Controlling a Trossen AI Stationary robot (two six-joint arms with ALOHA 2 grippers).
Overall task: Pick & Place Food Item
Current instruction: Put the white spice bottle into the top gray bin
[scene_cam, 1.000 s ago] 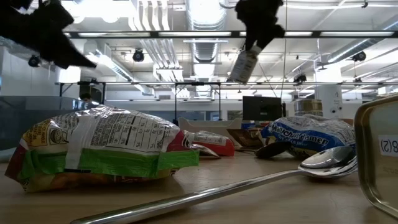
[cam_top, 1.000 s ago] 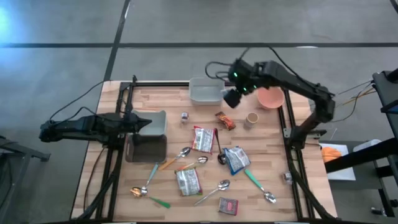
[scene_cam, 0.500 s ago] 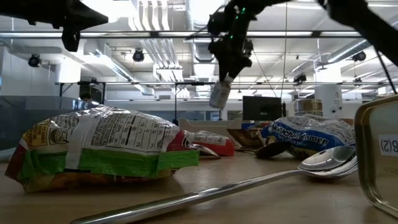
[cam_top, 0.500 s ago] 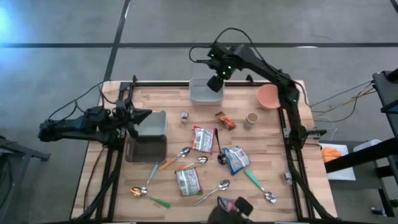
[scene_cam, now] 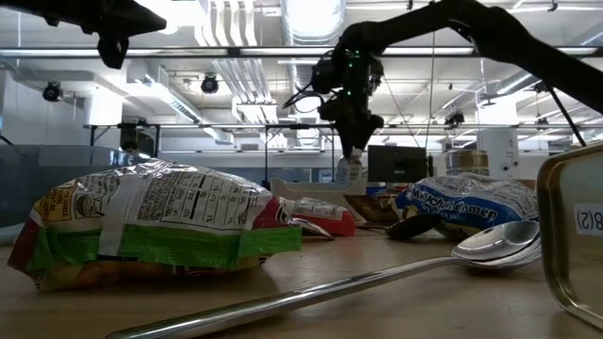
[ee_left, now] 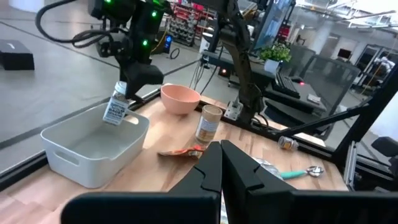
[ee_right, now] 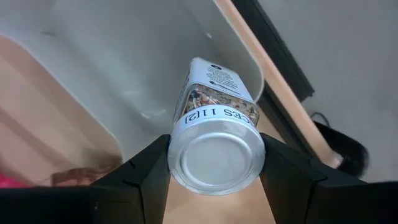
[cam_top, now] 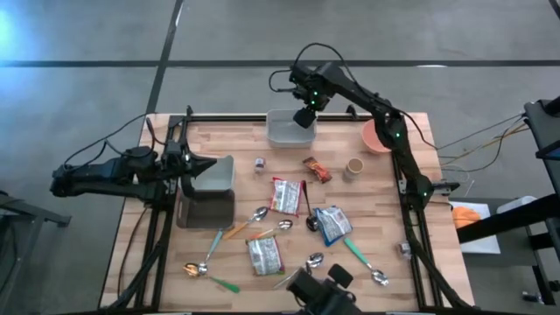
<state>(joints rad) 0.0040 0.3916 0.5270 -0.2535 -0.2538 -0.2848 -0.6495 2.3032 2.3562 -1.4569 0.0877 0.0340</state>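
The right gripper (cam_top: 303, 118) clamps a small spice jar (ee_right: 216, 127) by its capped end, holding it just above the white bin (ee_left: 93, 149) at the table's far edge; the placing step is in hand, the jar seemingly not yet touching the bin floor; next it needs lowering, then release. The left gripper (ee_left: 221, 163), fingers pressed shut and empty, waits well apart high above the bins at the left.

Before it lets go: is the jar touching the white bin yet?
Apart. In the left wrist view the jar hangs in the right hand above the white bin.
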